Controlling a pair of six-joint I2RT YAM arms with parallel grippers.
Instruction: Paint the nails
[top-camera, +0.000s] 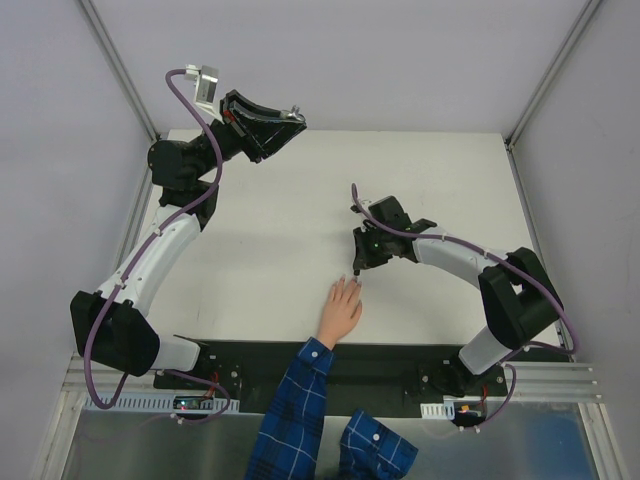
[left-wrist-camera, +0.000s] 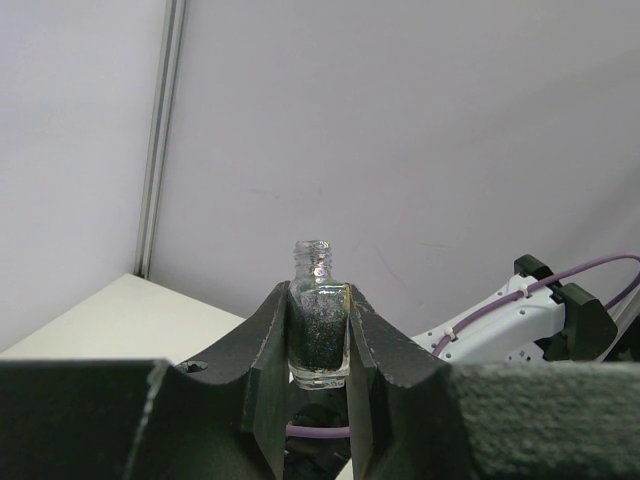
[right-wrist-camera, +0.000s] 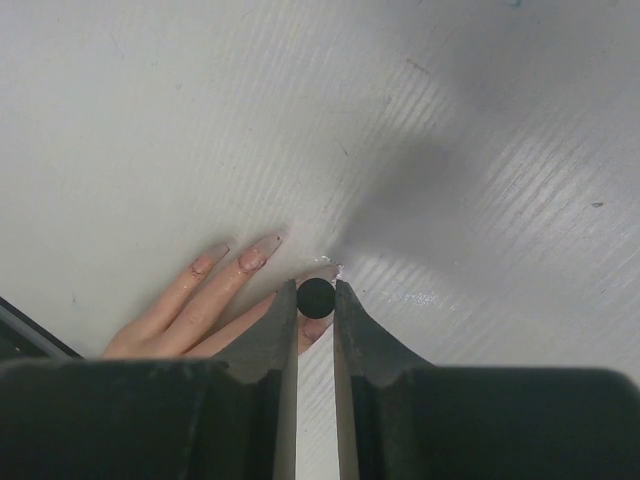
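Note:
A light-skinned hand (top-camera: 340, 312) with a blue plaid sleeve lies flat near the table's front, fingers pointing away. Long pale nails (right-wrist-camera: 262, 250) tip its fingers in the right wrist view. My right gripper (right-wrist-camera: 316, 296) is shut on a round black brush cap (right-wrist-camera: 315, 297) held end-on right over a fingertip; the brush itself is hidden beneath. It shows in the top view (top-camera: 357, 272) just above the fingers. My left gripper (left-wrist-camera: 320, 335) is shut on a small open glass bottle of dark glittery polish (left-wrist-camera: 319, 330), held upright high at the back left (top-camera: 290, 118).
The white table (top-camera: 440, 180) is walled by grey panels with metal posts at the corners. A black strip (top-camera: 400, 362) runs along the front edge under the sleeve. The right arm (left-wrist-camera: 520, 315) shows in the left wrist view.

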